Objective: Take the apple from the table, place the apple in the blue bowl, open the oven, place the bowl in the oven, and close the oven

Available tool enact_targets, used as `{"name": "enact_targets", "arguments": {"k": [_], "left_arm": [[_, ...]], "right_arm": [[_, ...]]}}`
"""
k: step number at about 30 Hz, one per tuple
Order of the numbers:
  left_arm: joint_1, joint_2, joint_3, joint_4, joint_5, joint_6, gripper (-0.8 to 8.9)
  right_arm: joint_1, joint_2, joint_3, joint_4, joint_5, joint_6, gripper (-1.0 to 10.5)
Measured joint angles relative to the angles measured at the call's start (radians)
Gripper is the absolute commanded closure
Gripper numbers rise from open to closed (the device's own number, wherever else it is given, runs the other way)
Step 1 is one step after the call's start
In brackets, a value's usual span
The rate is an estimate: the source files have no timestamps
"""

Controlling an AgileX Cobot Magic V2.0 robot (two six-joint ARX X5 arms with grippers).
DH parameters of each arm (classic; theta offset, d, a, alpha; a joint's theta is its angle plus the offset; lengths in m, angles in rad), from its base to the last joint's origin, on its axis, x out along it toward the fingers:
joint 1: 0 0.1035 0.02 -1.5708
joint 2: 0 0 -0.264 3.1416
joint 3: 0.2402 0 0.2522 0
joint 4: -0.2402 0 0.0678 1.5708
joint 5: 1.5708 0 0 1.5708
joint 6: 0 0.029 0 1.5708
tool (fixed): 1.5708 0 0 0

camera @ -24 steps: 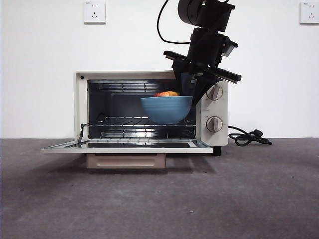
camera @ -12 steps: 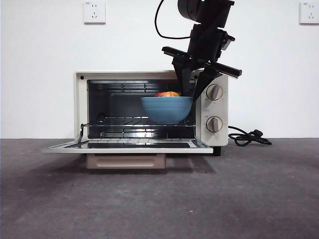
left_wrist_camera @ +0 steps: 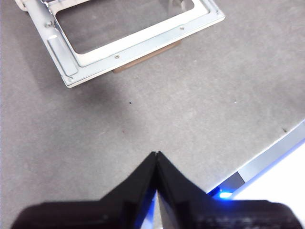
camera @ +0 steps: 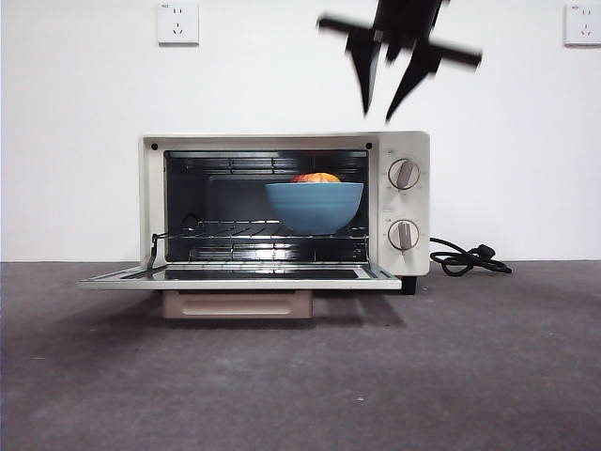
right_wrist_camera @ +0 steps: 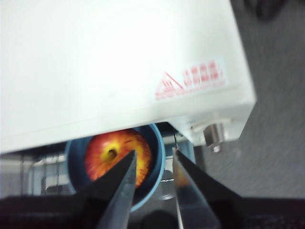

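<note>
The cream oven (camera: 406,169) stands with its glass door (camera: 235,278) folded down flat. On the wire rack inside sits the blue bowl (camera: 315,209), upright, with the apple (camera: 315,177) showing above its rim. My right gripper (camera: 378,115) hangs open and blurred above the oven's right end, clear of the bowl. In the right wrist view its gripper (right_wrist_camera: 154,152) looks down past the oven's top (right_wrist_camera: 119,62) onto the apple (right_wrist_camera: 112,155) in the bowl (right_wrist_camera: 157,140). My left gripper (left_wrist_camera: 156,154) is shut on nothing over the table (left_wrist_camera: 190,109), in front of the open door (left_wrist_camera: 138,40).
A black cord (camera: 470,258) lies coiled on the table right of the oven. Two knobs (camera: 404,174) sit on the oven's right panel. The table's metal edge (left_wrist_camera: 267,157) runs close to the left gripper. Wall sockets (camera: 178,21) are mounted high on the white wall.
The right gripper has left the bowl's right rim and risen quickly to above the oven. The bowl with the apple stays on the rack, unmoved.
</note>
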Motion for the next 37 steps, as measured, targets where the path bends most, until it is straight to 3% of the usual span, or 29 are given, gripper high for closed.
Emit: {"name": "enact_targets", "arguments": {"k": [9, 12, 16, 25, 31, 37], "left_arm": [[0.134, 0.108, 0.000, 0.066, -0.006, 0.012, 8.22], [0.220, 0.145, -0.003, 0.109, 0.090, 0.017, 8.22], [0.337, 0.194, -0.061, 0.233, 0.307, 0.018, 8.22], [0.528, 0.392, -0.262, 0.475, 0.544, -0.032, 8.22], [0.541, 0.540, -0.265, 0.605, 0.586, -0.085, 8.22], [0.541, 0.676, -0.265, 0.662, 0.593, -0.143, 8.22]], "right_arm": [[0.021, -0.253, 0.003, -0.159, 0.014, -0.404, 8.2], [0.021, -0.319, 0.003, -0.229, 0.015, -0.487, 8.3], [0.019, -0.397, 0.000, -0.293, 0.014, -0.560, 9.4], [0.019, -0.636, -0.186, -0.274, -0.027, -0.612, 9.5], [0.019, -0.793, -0.427, -0.168, -0.033, -0.612, 9.5], [0.019, -0.907, -0.591, -0.099, -0.094, -0.586, 9.5]]}}
